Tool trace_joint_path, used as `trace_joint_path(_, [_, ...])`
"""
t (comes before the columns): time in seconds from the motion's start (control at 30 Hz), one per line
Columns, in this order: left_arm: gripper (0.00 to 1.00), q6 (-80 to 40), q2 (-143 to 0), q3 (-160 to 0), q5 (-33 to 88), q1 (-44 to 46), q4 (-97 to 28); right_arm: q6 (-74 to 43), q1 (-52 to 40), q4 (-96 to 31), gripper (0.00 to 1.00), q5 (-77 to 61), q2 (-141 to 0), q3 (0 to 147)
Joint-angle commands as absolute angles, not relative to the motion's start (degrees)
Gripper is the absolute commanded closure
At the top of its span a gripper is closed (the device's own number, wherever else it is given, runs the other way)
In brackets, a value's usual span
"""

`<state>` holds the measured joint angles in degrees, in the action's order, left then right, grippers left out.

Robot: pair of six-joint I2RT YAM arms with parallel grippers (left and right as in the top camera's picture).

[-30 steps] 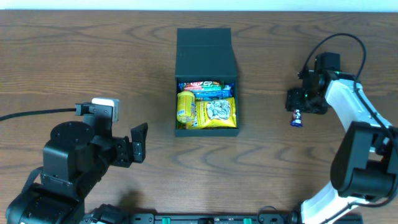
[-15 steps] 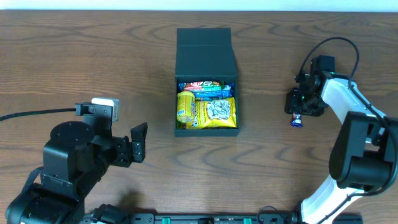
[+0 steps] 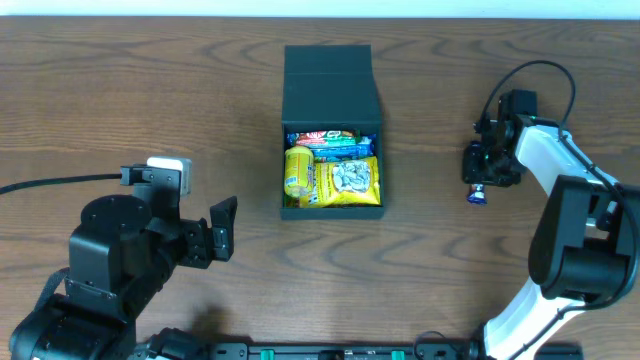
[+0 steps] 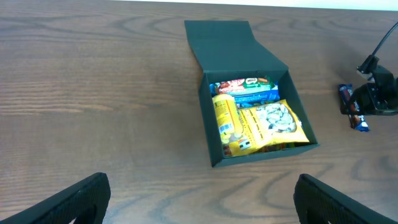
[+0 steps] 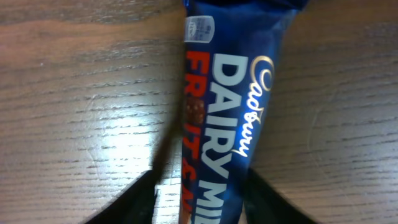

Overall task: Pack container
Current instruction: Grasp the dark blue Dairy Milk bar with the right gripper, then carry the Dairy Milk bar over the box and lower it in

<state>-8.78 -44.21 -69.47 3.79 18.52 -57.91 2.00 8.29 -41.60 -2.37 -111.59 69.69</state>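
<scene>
container [image 3: 330,90]: open, well apart left of right claw [image 3: 480,183] | right claw: straddles chocolate bar [image 5: 230,112], grip unclear | left claw [image 3: 222,232]: wide

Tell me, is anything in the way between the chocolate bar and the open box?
No, nothing visible. Only bare table lies between the chocolate bar and the container, and its lid is folded back. The snacks already inside fill most of it, though.

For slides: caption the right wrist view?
Right gripper straddling a Cadbury Dairy Milk bar on wooden table.
</scene>
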Motion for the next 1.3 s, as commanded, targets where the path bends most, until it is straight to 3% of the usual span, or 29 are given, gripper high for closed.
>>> trace_joint_path(0.0, [0.05, -8.1, -44.2, -70.8, 2.8, 18.3, -57.7, 1.7, 7.8, -41.6, 0.65, -3.0, -113.7, 69.3])
trace_joint_path(0.43, [0.05, -8.1, -44.2, -70.8, 2.8, 18.3, -56.9, 1.3, 7.8, -47.4, 0.82, -3.1, -113.7, 77.5])
trace_joint_path(0.63, [0.05, -8.1, -44.2, -70.8, 2.8, 18.3, -56.6, 1.4, 6.7, -55.5, 0.98, -5.7, -113.0, 88.9])
trace_joint_path(0.77, [0.05, -8.1, -44.2, -70.8, 2.8, 18.3, -56.5, 4.5, 4.1, -58.8, 0.99, -9.1, -111.6, 95.7])
trace_joint_path(0.97, [0.05, -8.1, -44.2, -70.8, 2.8, 18.3, -56.5, 26.3, -6.1, -62.3, 0.99, -19.0, -108.5, 100.7])
trace_joint_path(1.13, [0.05, -8.1, -44.2, -70.8, 2.8, 18.3, -56.6, 49.3, -16.3, -68.9, 0.99, -18.4, -108.4, 100.5])
trace_joint_path(1.27, [0.05, -8.1, -44.2, -70.8, 2.8, 18.3, -56.6, 58.1, -21.5, -70.1, 0.99, -14.1, -108.4, 100.4])
